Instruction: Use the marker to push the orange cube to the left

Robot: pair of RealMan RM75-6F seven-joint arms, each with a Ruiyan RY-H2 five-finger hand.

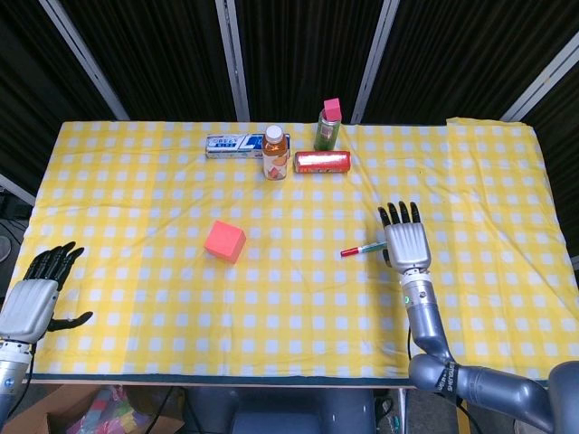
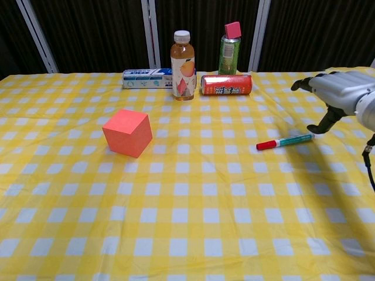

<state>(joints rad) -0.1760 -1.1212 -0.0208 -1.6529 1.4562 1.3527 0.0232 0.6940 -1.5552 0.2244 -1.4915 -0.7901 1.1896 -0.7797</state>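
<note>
The orange cube (image 1: 224, 240) (image 2: 127, 132) sits on the yellow checked cloth, left of the middle. The marker (image 1: 362, 249) (image 2: 285, 141), green-bodied with a red cap pointing left, lies flat on the cloth to the right of the cube. My right hand (image 1: 407, 241) (image 2: 340, 98) hovers just right of the marker with its fingers spread, holding nothing. My left hand (image 1: 36, 293) stays at the table's near left corner, fingers apart and empty; the chest view does not show it.
Along the far side stand a juice bottle (image 1: 274, 152), a red can lying on its side (image 1: 322, 162), a green can with a pink block on top (image 1: 327, 127) and a blue-white box (image 1: 233, 145).
</note>
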